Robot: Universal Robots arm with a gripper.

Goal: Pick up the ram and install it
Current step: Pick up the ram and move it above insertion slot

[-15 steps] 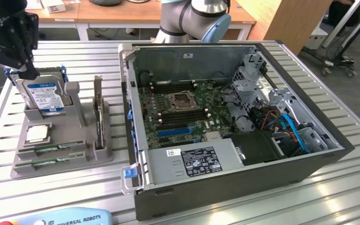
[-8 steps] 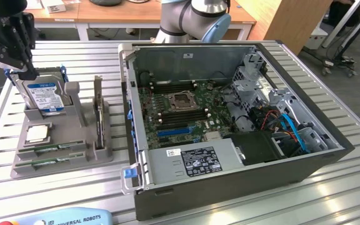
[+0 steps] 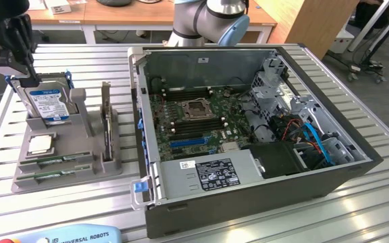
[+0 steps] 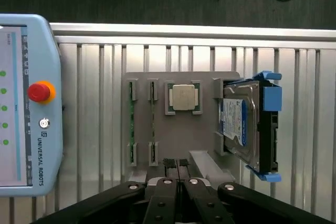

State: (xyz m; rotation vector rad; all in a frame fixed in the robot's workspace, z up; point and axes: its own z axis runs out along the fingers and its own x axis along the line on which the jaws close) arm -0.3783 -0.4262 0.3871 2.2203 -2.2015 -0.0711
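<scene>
Wrist view: the gripper (image 4: 176, 162) hangs over one edge of the gray holder (image 4: 173, 135), its two black fingertips pressed together with nothing between them. Both sticks stand on edge in the holder's slots. One ram stick (image 4: 131, 124) runs along the side of the holder nearest the light-blue control pad (image 4: 26, 103), and the second ram stick (image 4: 153, 124) sits just beside it, parallel. Neither touches the gripper. Next along the holder lies a square silver processor chip (image 4: 182, 98) in its pocket. On the holder's side away from the control pad, a hard drive (image 4: 239, 124) with a blue label leans in a blue-edged bracket.

In the exterior view the holder rests on the slatted table (image 3: 370, 202), just beside the open computer case (image 3: 248, 202) — on the exterior view's left of it.
</scene>
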